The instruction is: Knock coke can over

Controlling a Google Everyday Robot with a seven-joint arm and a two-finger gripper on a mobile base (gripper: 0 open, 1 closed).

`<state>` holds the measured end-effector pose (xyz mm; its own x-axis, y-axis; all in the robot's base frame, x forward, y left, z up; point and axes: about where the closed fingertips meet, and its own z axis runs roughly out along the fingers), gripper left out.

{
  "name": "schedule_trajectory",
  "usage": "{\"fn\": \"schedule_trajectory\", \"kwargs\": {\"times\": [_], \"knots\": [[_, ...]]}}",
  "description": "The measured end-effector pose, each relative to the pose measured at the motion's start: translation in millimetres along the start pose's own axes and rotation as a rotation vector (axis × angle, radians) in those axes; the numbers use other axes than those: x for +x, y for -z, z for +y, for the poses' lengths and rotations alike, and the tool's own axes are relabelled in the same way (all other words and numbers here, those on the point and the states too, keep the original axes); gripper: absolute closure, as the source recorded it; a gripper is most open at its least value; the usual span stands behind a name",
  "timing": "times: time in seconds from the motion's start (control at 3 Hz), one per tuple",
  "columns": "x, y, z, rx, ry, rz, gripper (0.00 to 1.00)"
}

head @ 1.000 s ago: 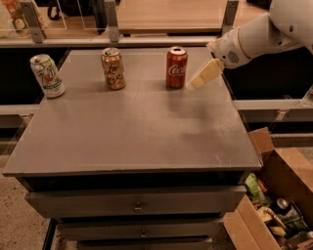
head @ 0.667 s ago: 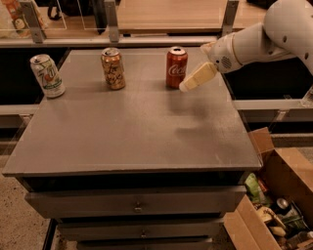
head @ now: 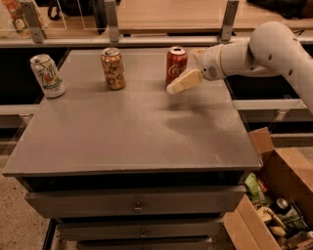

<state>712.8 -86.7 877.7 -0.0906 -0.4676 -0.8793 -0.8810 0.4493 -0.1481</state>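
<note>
The red coke can (head: 176,65) stands upright at the far right of the grey table (head: 127,127). My gripper (head: 183,82) comes in from the right on a white arm. Its cream finger points left and down, and its tip lies right in front of the can's lower left side, touching or nearly touching it. A gold-brown patterned can (head: 113,68) stands upright to the left of the coke can. A white-and-green 7UP can (head: 47,75) stands upright at the far left.
The table has drawers (head: 137,205) below its front edge. An open cardboard box (head: 274,205) with cans and trash stands on the floor at the right. A railing and a wooden counter (head: 171,14) run behind the table.
My gripper has moved left along the table, from beside the can's right side to in front of its lower part. The three cans have stayed upright.
</note>
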Motion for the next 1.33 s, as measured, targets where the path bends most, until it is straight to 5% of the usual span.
{"fn": "schedule_trajectory", "kwargs": {"times": [0.67,1.33], "knots": [[-16.7,-32.4,-7.3,-0.014,-0.003,-0.067,0.41],[-38.2,-29.0,-6.8,-0.047,0.017,-0.084,0.88]]}}
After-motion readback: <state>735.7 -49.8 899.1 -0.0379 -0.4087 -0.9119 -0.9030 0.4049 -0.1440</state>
